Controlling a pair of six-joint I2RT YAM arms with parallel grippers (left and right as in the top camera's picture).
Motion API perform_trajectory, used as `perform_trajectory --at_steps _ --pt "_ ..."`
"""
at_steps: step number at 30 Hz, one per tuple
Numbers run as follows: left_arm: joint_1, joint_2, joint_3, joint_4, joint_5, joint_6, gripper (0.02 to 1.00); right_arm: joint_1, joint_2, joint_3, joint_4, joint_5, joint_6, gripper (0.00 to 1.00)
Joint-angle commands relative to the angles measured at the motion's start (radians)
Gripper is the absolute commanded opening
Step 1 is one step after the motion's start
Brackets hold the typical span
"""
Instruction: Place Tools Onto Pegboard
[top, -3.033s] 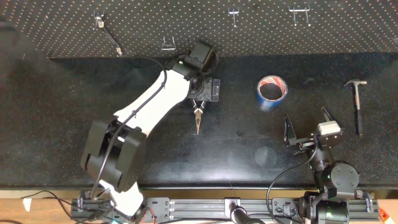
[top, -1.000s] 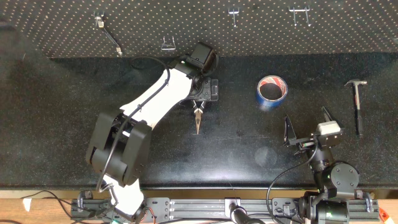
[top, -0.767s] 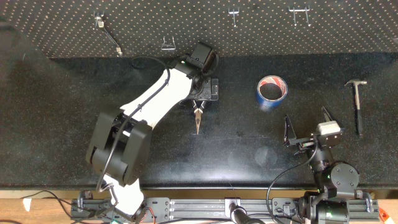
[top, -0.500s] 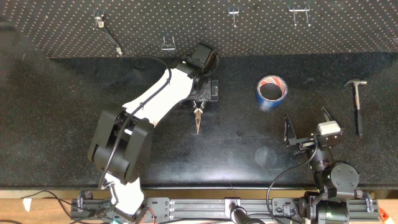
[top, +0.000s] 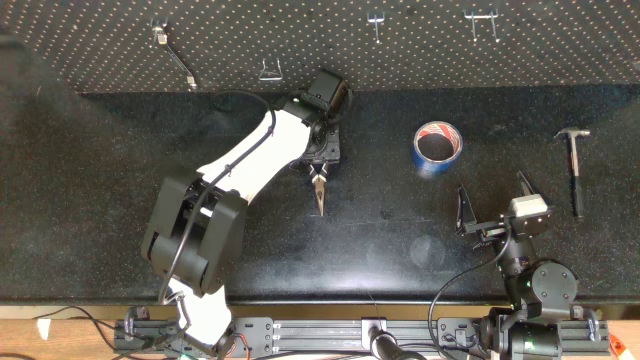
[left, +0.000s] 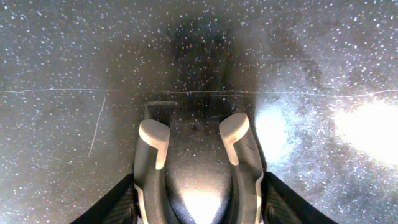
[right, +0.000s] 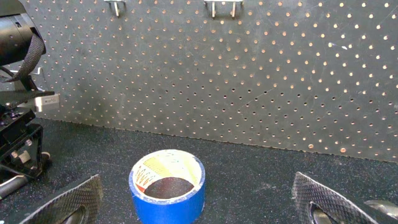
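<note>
Step in hand: pickup of the first tool. The left pincer (left: 194, 129) is down on the black speckled worktop (top: 100, 200). Its dark fingers (left: 154, 135) sit snug on either side of the two pale-tipped handles of the slim brownish needle-nose pliers (top: 318, 193), so it reads as clenched on the pliers. They lie flat, nose running back from the pincer toward its own arm base, not yet lifted. Your next move, as I judge it: raise straight up until the nose clears the worktop, then carry forward to the dark perforated pegboard (top: 300, 40), whose foot is just beyond the pincer. The small wire hook (top: 270, 70), beyond the pincer and slightly to its left, is the nearest candidate. The grip is at one end, so expect the nose to droop or swing; lift slowly. Room: bare worktop lies to the pincer's left and back toward the base. To its right the blue roll of tape (top: 438, 143) is well apart, and the steel-headed, dark-handled hammer (top: 575, 170) is farther still. The right pincer (top: 493, 205) is released, holds nothing and sits near its base, well off your path.
</note>
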Motion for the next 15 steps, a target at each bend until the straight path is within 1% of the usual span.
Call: perform_trajectory --at_steps 1,3,7,9,11,12,15 --pt "0.0 0.017 0.018 0.001 0.003 -0.002 0.43 0.006 -0.007 -0.004 -0.003 0.0 0.015 0.996" --pt "0.0 0.017 0.018 0.001 0.003 -0.002 0.428 0.006 -0.007 -0.004 -0.003 0.0 0.015 0.996" --pt "0.0 0.017 0.018 0.001 0.003 -0.002 0.347 0.006 -0.007 -0.004 -0.003 0.0 0.015 0.996" --pt "0.001 0.017 0.018 0.001 0.003 -0.002 0.259 0.006 -0.007 -0.004 -0.003 0.0 0.015 0.996" --pt "0.001 0.017 0.018 0.001 0.003 -0.002 0.123 0.006 -0.007 -0.004 -0.003 0.0 0.015 0.996" --pt "0.001 0.017 0.018 0.001 0.003 -0.001 0.031 0.006 -0.007 -0.004 -0.003 0.0 0.015 0.996" --pt "0.001 0.016 0.018 -0.001 0.003 0.002 0.029 0.006 -0.007 -0.004 -0.003 0.0 0.015 0.996"
